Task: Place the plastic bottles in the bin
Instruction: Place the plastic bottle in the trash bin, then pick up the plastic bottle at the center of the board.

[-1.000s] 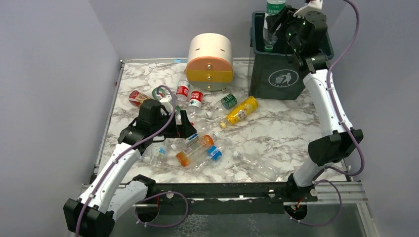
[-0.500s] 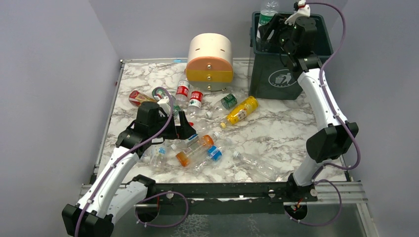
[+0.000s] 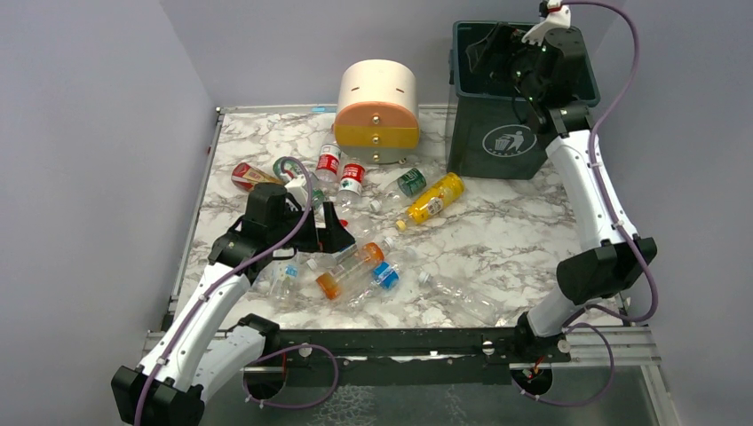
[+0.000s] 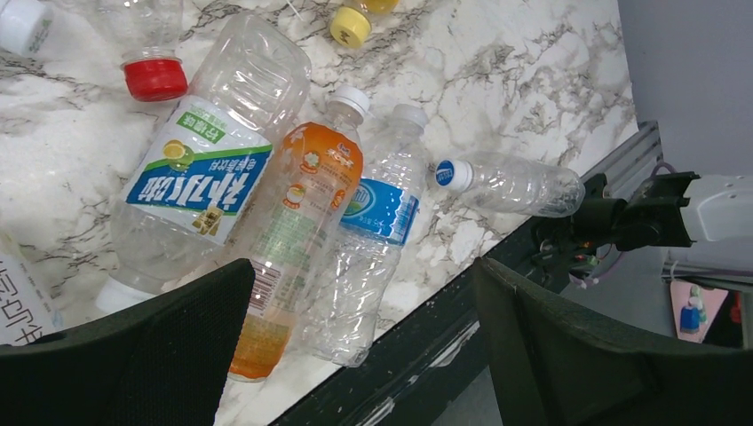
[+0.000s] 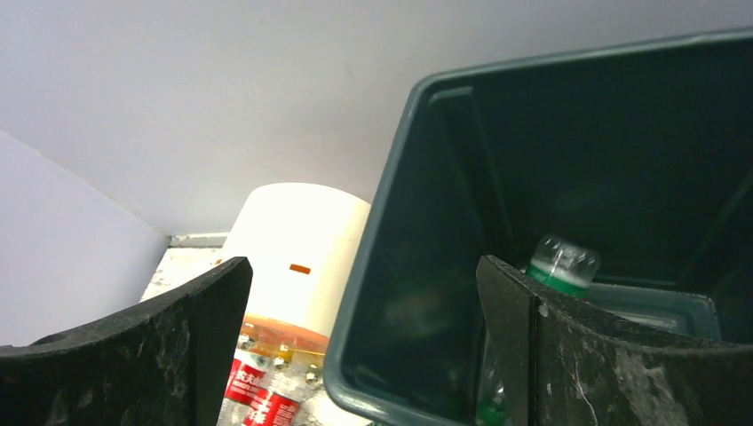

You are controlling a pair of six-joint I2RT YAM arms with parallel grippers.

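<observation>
- The right half of the counter, lower right of the top view, is bare marble — wide room, with only one clear bottle lying near the front rail.
- Centre-left is crowded: bottles lie packed and touching around the left hand, whose fingers stand wide apart above an orange bottle and its neighbours.
- The drawer unit and the bin block the back edge, with a narrow gap between them.
- The bin's mouth at upper right is uncovered — the right hand, spread and holding nothing, hangs at it, and a green-labelled bottle sits inside.
</observation>
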